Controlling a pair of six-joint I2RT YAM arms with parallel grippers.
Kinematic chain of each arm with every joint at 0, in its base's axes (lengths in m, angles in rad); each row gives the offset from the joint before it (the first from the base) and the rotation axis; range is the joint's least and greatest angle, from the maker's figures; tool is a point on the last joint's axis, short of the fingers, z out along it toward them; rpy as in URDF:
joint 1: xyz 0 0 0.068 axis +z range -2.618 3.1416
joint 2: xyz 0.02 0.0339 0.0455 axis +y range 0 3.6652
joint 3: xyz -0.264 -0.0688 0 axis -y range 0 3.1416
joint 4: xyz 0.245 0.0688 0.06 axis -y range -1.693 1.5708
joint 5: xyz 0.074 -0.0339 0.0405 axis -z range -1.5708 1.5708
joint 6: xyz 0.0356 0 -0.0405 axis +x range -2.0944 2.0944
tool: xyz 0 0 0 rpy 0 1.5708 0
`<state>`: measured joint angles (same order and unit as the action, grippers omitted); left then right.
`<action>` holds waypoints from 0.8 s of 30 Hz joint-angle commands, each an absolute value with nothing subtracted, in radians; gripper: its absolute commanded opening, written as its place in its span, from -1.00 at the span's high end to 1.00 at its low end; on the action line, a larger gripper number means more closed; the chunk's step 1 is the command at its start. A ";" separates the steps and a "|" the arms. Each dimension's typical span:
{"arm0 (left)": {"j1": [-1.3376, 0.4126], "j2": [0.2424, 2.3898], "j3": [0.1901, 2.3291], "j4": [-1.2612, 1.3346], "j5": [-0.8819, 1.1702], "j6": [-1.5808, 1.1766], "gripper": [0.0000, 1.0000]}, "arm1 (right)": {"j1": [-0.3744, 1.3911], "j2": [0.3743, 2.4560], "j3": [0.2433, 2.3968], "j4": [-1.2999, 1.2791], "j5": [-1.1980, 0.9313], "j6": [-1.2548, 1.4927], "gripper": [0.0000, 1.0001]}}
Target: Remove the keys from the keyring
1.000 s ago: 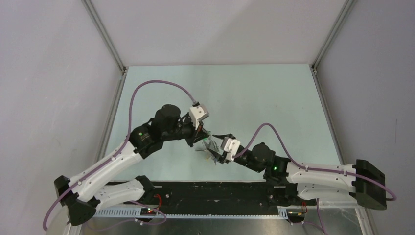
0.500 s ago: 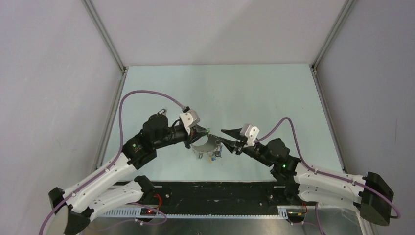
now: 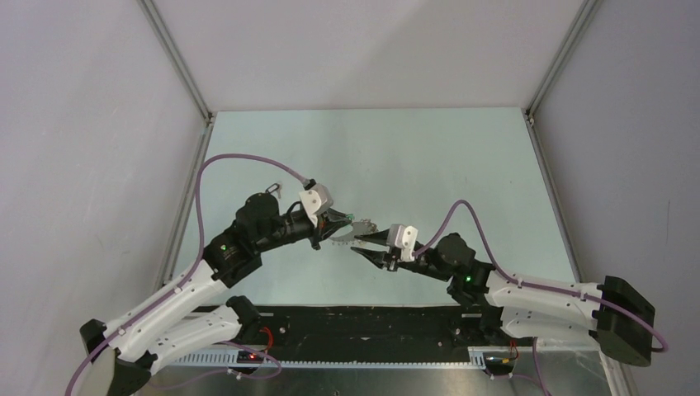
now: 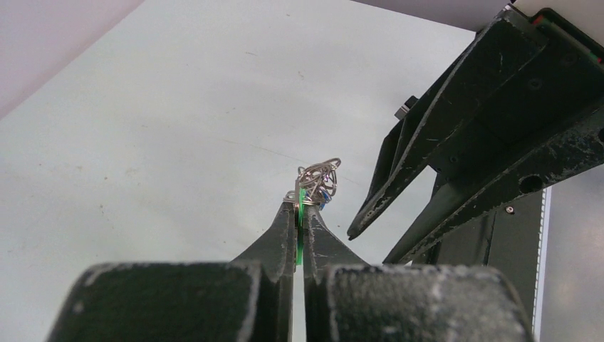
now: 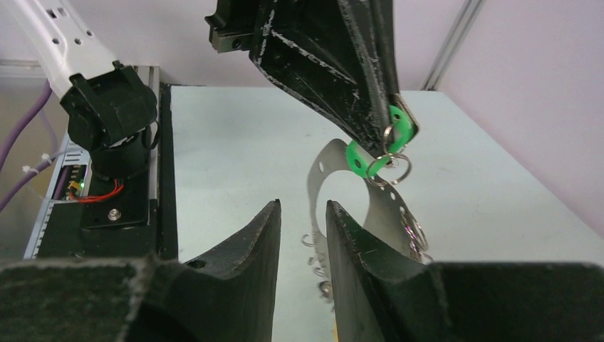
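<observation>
When seen from above, reaching in from the near left: left gripper [image 3: 351, 228], raised over the middle of the table [image 3: 429, 148], tips aimed right. Clamped tight on green tag [image 5: 356, 155], w/ the tag edge-on btwn the pads in the wrist cam. Hanging off that tag via small silver split rings [image 5: 395, 167]: keyring [image 5: 322, 178], showing here as a pale curved band w/ holes along it, drooping toward the table. Bunched just past the left fingertips, beside the tag: keys [image 4: 318, 178], silver w/ a fleck of blue; too tangled to count, poss. more dangling low on the band's right side. Immediately right of the bundle, tips pointing left at it: right gripper [image 3: 357, 245], a bit nearer than the left one. Jaws a little apart, nothing btwn them, tips close beside the band. Further right: right arm [image 3: 536, 293], running low back to its base at the near right edge, w/ a green light [image 3: 465, 280] lit near the elbow.
</observation>
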<state>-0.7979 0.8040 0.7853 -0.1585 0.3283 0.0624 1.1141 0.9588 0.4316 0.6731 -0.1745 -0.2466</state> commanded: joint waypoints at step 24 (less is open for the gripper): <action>-0.793 0.762 0.776 -0.062 0.349 0.067 1.00 | 1.114 1.044 0.538 0.806 -0.028 -0.305 0.47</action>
<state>-0.7956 0.7879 0.7773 -0.1394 0.3290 0.0612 1.1152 1.0550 0.4889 0.7544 -0.0612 -0.2932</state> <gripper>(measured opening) 0.022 0.272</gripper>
